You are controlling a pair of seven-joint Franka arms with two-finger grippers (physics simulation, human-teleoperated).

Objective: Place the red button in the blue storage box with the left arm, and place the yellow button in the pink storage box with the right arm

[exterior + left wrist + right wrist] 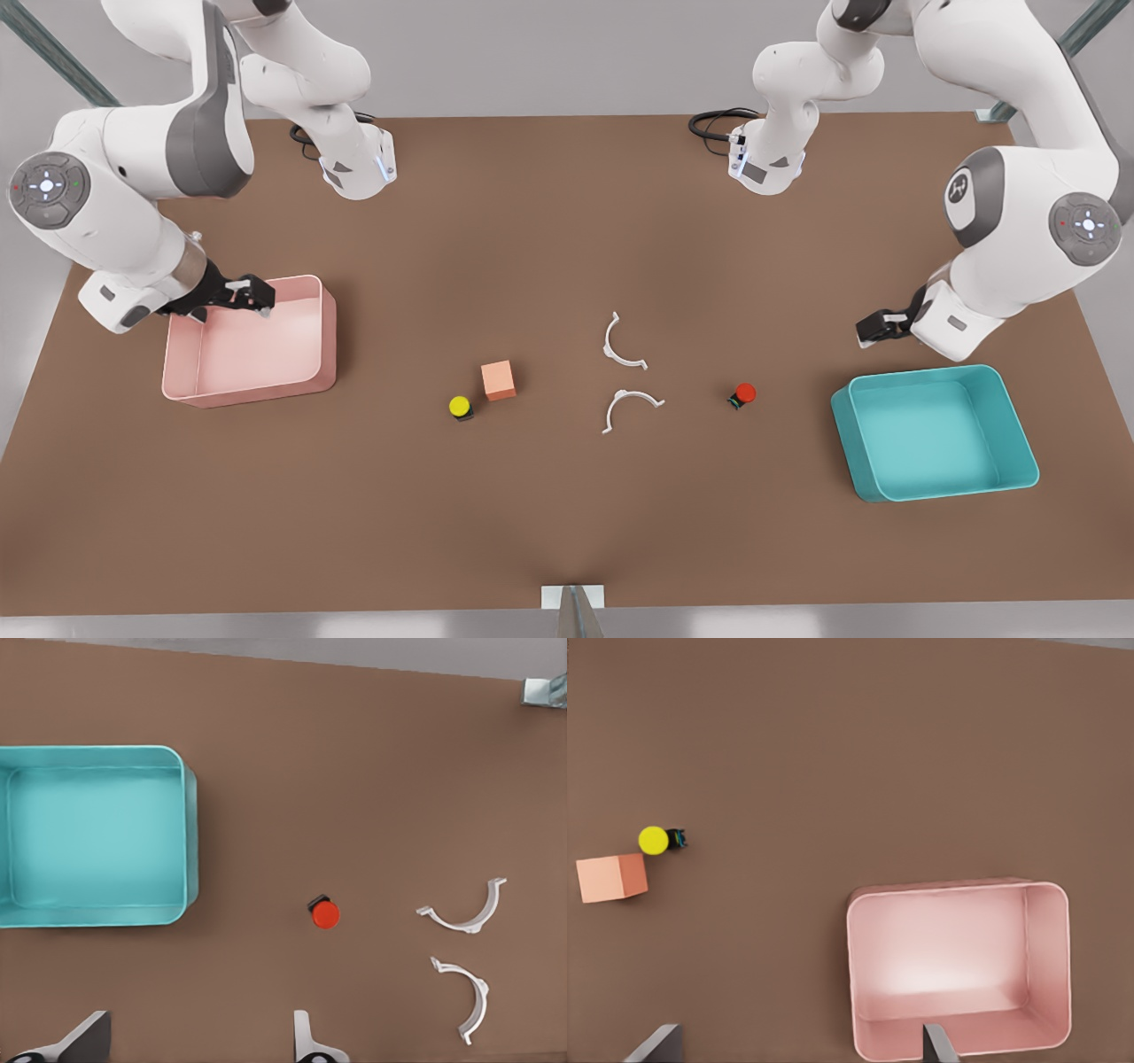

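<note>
Opening step by the look of it, nothing grasped.

Blue storage box (939,434) at front view's right, empty; pink storage box (252,341) at front view's left, empty.

Left gripper (873,330) just beyond blue box, fingers (84,1036) spread apart, nothing between. Right gripper (252,297) over pink box rim, fingers (656,1043) apart, empty.

Orange cube (498,380) just beside yellow button (460,407). Red button (744,394) on table between white clips (625,341) and blue box.

Next, likely: each arm down over own button; right must avoid cube.

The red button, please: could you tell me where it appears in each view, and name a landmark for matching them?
Front view: red button right of centre, left of the blue storage box.
Left wrist view: lower middle, between the box and two white clips.
Right wrist view: not in it.
Shared landmark: the blue storage box.
</note>
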